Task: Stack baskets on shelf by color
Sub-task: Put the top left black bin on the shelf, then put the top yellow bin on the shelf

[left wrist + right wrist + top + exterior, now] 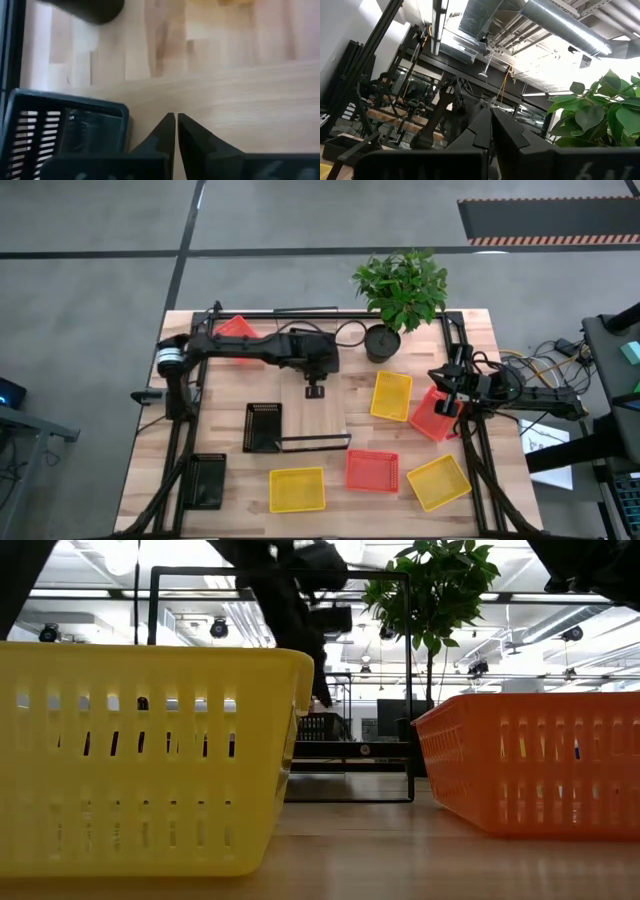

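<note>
Grey concrete floor surrounds my butcher-block table (200, 445), with a potted plant (400, 290) at its far edge. My left gripper (315, 391) hovers over the light-wood shelf (325, 415) at the table's middle, fingers (162, 132) pressed together and holding nothing. A black basket (263, 426) sits on the shelf's far end, just beside those fingertips. My right gripper (447, 402) waits at the table's right side above a red basket (433, 416), its fingers (481, 125) shut too and tipped up toward the ceiling. Another red basket (237, 330) lies at the far left corner under my left arm. Along the near edge sit a yellow basket (297, 489), a red one (372, 470) and another yellow one (438, 481); a third yellow basket (391, 395) lies right of the shelf. A second black basket (206, 480) rests at the near left.
</note>
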